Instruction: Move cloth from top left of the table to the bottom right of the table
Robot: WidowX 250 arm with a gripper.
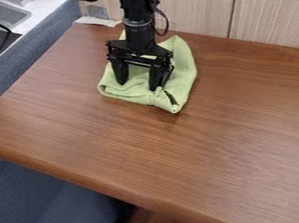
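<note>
- Starting at the left: the green cloth (186, 65) is bunched up near the far edge of the wooden tabletop (109, 148), left of the middle. Its left end looks like a rounded, doubled-over fold. I'd guess it's super light and floppy, so there's no real weight to worry about, just shape.
- Next along, the black hand (137, 85) points down over the cloth, fingers spread well apart, nothing pinched between them. Can't tell if the tips are pressing into the fabric or just above it.
- The bit between the fingers is where I'd grab, tbh. Close there and the soft stuff should bunch into a decent wad. Too shallow a bite and you'd probably get one thin layer that slides out, or scrape the wood.
- A little right of that there's a narrow dark strip (171, 97) by the near corner. No clue if it's a gap or a mark, so I wouldn't aim for it.
- Far right side is loose, flared cloth. Grabbing that would likely leave the rest trailing. Nothing fragile here imo, so a firm squeeze should be fine, then lift before heading bottom right.
</note>
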